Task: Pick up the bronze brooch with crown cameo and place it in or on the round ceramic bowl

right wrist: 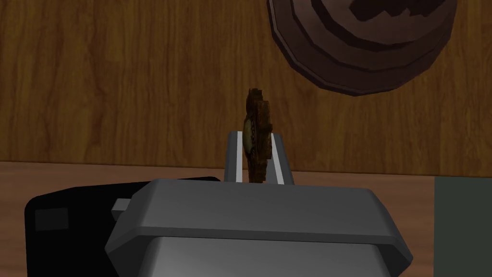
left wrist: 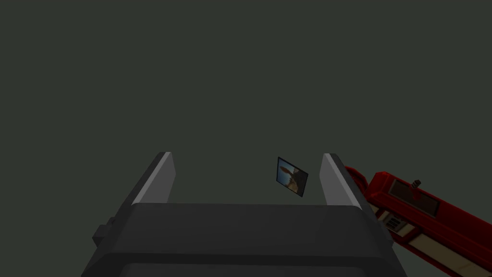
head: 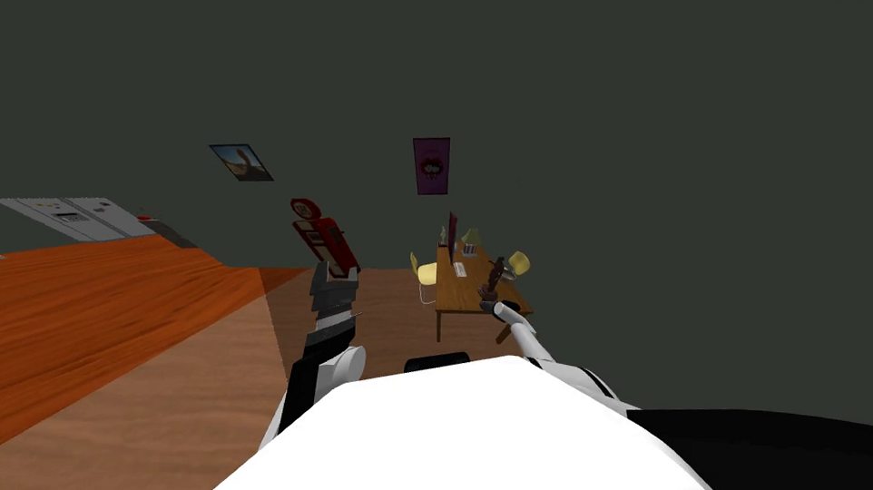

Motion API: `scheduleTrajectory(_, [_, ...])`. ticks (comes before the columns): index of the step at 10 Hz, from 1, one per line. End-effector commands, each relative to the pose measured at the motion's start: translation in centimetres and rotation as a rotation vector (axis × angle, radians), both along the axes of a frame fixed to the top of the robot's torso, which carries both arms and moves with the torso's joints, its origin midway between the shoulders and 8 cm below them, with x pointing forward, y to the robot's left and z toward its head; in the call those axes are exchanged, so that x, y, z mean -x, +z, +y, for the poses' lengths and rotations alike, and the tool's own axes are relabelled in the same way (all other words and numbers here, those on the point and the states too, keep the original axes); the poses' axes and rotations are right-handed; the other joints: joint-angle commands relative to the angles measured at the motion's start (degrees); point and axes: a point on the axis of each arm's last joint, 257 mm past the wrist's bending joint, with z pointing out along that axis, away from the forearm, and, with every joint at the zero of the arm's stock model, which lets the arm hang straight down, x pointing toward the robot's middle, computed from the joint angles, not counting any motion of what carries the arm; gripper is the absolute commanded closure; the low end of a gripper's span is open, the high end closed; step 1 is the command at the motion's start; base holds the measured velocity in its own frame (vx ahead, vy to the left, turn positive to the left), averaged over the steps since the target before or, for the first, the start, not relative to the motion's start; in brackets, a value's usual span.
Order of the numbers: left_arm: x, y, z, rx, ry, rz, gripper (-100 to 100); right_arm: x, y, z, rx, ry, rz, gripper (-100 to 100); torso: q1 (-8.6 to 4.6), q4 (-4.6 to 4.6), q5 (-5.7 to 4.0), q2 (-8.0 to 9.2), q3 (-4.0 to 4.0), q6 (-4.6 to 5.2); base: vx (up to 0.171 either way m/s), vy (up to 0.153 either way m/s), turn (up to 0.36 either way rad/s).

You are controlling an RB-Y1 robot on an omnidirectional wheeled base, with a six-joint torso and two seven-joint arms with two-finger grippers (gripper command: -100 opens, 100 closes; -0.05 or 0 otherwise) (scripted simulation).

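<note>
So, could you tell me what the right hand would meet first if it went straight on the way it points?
Probably the bare wooden desktop; the right hand, shut on the brooch, aims beside the dark round bowl, not into it. Depth is unclear.

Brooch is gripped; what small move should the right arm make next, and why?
Probably carry the right gripper toward the dark round bowl. It is shut on the brooch above the wooden desk, and the bowl lies ahead, off to one side, not yet beneath it.
</note>
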Motion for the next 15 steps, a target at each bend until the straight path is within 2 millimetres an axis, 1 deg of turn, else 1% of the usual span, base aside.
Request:
scheduleTrajectory(1, [0.0,0.0,0.0,0.0,0.0,0.0,0,0.4,0.2,-1.4,-0.007,-0.028,0.015,100,0.0,0.0,0.0,0.0,0.0,0.0,-0.081,-0.129,0.094])
scheduleTrajectory(5, [0.0,0.0,0.0,0.0,0.0,0.0,0,0.6,1.1,-4.9,-0.012,-0.091,0.039,100,0.07,0.02,0.03,-0.09,-0.03,0.01,-0.084,-0.135,0.104])
scheduleTrajectory(8, [0.0,0.0,0.0,0.0,0.0,0.0,0,0.4,2.5,-7.9,-0.01,-0.139,0.045,100,-0.13,0.02,0.0,-0.2,-0.08,0.05,-0.054,-0.175,0.137])
scheduleTrajectory(12, [0.0,0.0,0.0,0.0,0.0,0.0,0,-0.5,5.3,-11.9,-0.002,-0.195,0.028,100,-0.07,0.03,-0.01,-0.32,-0.13,0.04,-0.035,-0.175,0.152])
scheduleTrajectory(13, [0.0,0.0,0.0,0.0,0.0,0.0,0,-1.1,6.9,-13.6,0.004,-0.216,0.013,100,-0.03,0.05,0.0,-0.33,-0.12,0.0,-0.033,-0.219,0.272])
scheduleTrajectory(14, [0.0,0.0,0.0,0.0,0.0,0.0,0,-1.4,7.8,-14.4,0.007,-0.225,0.005,100,-0.22,0.09,0.01,-0.36,-0.12,-0.03,0.015,-0.234,0.237])
scheduleTrajectory(15, [0.0,0.0,0.0,0.0,0.0,0.0,0,-1.4,7.8,-14.4,0.007,-0.225,0.005,100,-0.28,0.06,-0.03,-0.53,-0.21,-0.05,0.035,-0.151,0.06])
